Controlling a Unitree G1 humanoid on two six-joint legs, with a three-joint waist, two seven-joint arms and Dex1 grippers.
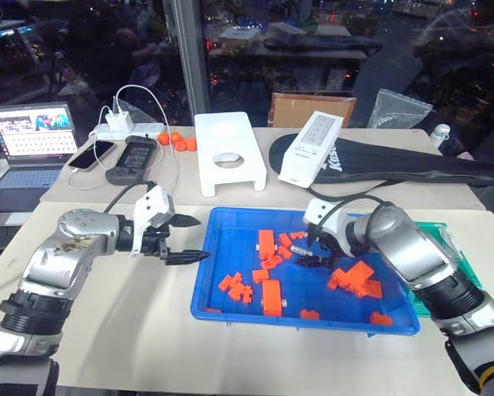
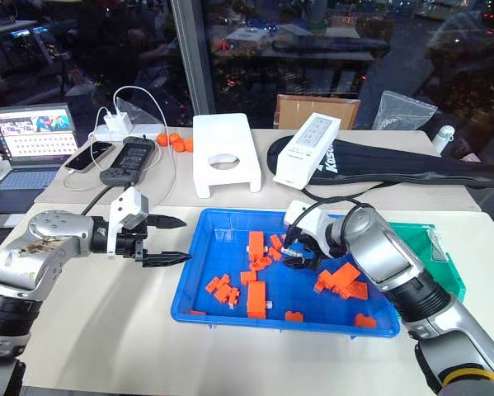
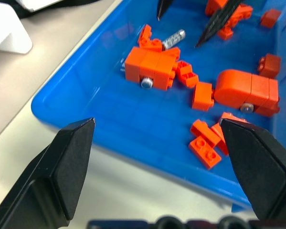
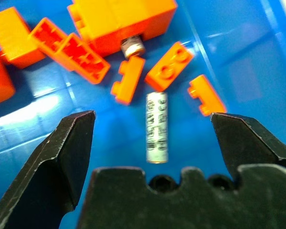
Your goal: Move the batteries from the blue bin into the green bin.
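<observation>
The right pincer (image 1: 314, 254) hangs released inside the blue bin (image 1: 230, 299), its fingers spread to either side of a battery (image 4: 157, 127) lying flat on the bin floor among orange bricks (image 1: 271, 296). The left pincer (image 1: 189, 239), also released and empty, hovers over the surface (image 1: 131, 330) just beside the bin's left rim. The green bin (image 2: 428, 241) sits past the blue bin's right side.

Batteries: silvery cylinder (image 4: 157, 127) lying flat among orange bricks, blue bin (image 1: 230, 290), frame centre; green bin (image 1: 453, 247) at right.
</observation>
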